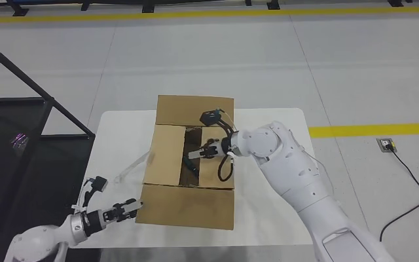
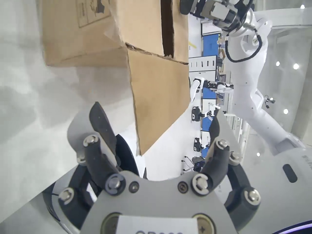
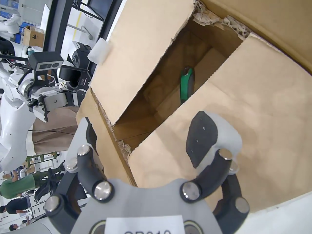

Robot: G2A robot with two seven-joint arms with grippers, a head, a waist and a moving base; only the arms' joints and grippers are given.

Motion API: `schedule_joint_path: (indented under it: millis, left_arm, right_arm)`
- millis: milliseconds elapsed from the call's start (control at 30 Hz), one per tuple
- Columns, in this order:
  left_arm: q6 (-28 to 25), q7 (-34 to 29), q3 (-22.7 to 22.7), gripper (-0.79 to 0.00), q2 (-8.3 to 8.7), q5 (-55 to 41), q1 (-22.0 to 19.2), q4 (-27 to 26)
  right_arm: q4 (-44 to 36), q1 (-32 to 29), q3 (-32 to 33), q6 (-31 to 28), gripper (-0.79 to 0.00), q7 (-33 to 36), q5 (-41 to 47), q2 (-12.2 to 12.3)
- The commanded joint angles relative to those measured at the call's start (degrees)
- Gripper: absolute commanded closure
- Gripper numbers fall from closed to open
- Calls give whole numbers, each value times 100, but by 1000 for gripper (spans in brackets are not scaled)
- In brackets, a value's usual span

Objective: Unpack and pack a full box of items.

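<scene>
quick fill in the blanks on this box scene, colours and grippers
1. The box sits on a ___ table.
2. The item seen inside the box is ___.
3. The right gripper hangs above the box with jaws ___.
4. The left gripper, by the box's near corner, holds ___.

Missing words: white; green; open; nothing

Nothing reads whole: the brown corrugated cardboard box (image 2: 156, 93) bears a black-framed panel of handling pictograms (image 2: 93, 3) on its side wall, while the white sticker (image 2: 156, 225) at the base of the left gripper (image 2: 156, 113) and a second white sticker (image 3: 146, 225) at the base of the right gripper (image 3: 143, 122) show only cut-off dark character tops.
</scene>
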Motion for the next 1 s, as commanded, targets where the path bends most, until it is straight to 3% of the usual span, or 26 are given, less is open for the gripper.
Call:
schedule_joint_path:
  millis: [0, 367, 467, 800, 967]
  left_arm:
    - [71, -140, 114, -785, 6, -228, -42, 27]
    - [71, -620, 86, -785, 95, -1135, 32, -69]
    - [149, -613, 59, -785, 114, -1344, 58, -168]
    - [644, 306, 181, -785, 117, -1659, 116, -588]
    - [1065, 927, 258, -785, 102, -1969, 36, -720]
  right_arm:
    - [-64, -34, 47, -70, -785, -48, 52, 20]
    - [-64, -34, 47, -70, -785, -48, 52, 20]
    - [-221, -189, 188, -108, -785, -431, 151, 54]
    - [-935, -1047, 1480, -567, -785, -1435, 1135, 404]
    - [-1129, -1210, 1639, -481, -785, -1479, 1126, 464]
